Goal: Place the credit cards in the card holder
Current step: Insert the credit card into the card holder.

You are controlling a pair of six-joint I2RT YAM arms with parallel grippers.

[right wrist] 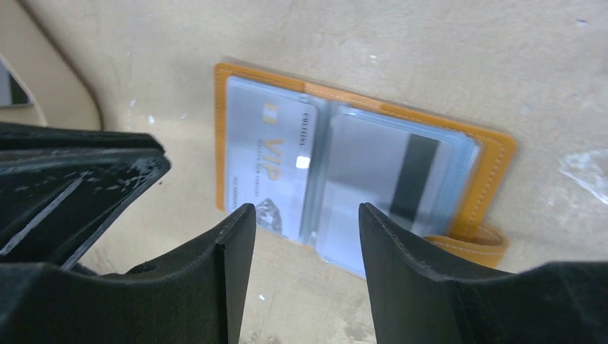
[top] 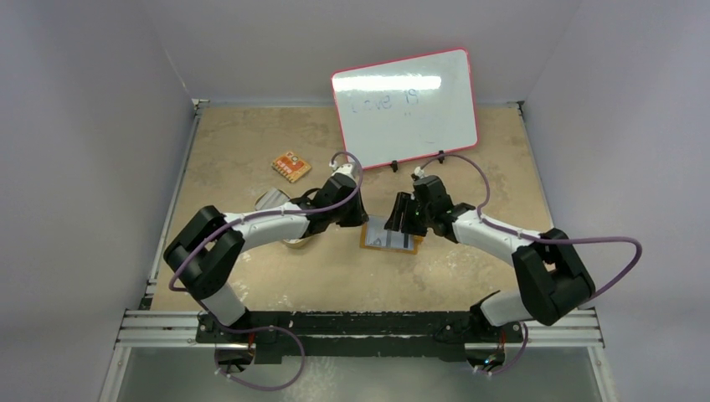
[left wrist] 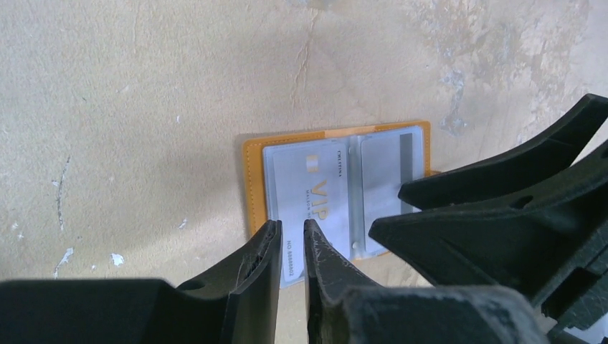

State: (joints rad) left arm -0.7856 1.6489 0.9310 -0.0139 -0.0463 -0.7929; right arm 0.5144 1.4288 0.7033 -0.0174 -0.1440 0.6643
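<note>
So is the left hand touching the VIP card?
Cannot tell. Left wrist view: the card shows between the fingers of the left hand, contact unclear.

Just ahead of the left gripper (left wrist: pixel 292 229) fingertips, the grey credit card (left wrist: pixel 312 190) in the nearest pocket of the card holder (left wrist: pixel 252 179) bore large pale letters "VIP" running along its length. A small capital word beside them was too fine to read, and the end closest to the fingers carried a line starting "NO", followed by digits that looked like eights. Far beyond both hands, the whiteboard (top: pixel 405 105) showed faint handwriting, only something like "19" legible.
</note>
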